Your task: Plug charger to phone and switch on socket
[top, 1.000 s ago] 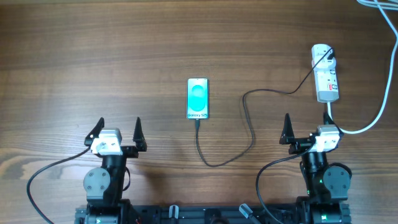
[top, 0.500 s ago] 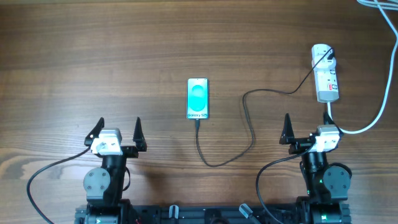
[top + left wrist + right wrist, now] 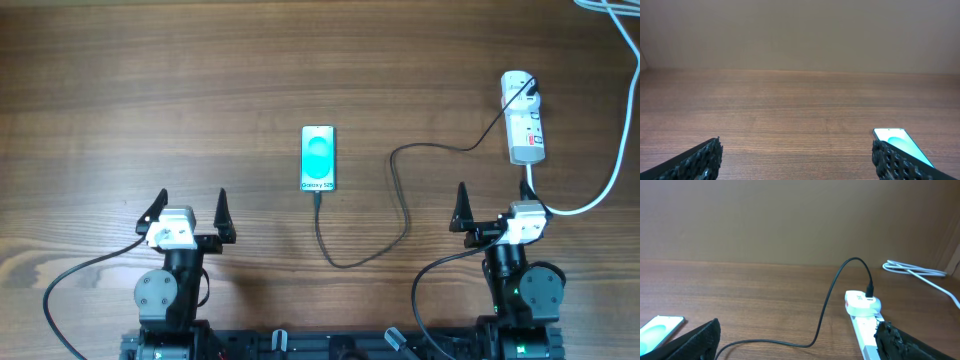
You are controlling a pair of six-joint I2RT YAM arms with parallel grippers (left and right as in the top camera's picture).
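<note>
The phone [image 3: 318,158] lies flat mid-table, turquoise screen up, and shows in the left wrist view [image 3: 900,141] and the right wrist view [image 3: 660,328]. The thin black charger cable [image 3: 400,205] runs from the phone's near short edge, loops, and ends at a plug on the white socket strip [image 3: 522,118], which the right wrist view [image 3: 862,305] also shows with the cable [image 3: 827,307]. My left gripper [image 3: 190,213] is open and empty, near and left of the phone. My right gripper [image 3: 495,212] is open and empty, just near of the socket.
A thick white lead [image 3: 610,190] curves from the socket's near end up the table's right side and coils at the far right [image 3: 912,270]. Wooden table [image 3: 150,90] all around. A plain wall stands behind the table's far edge.
</note>
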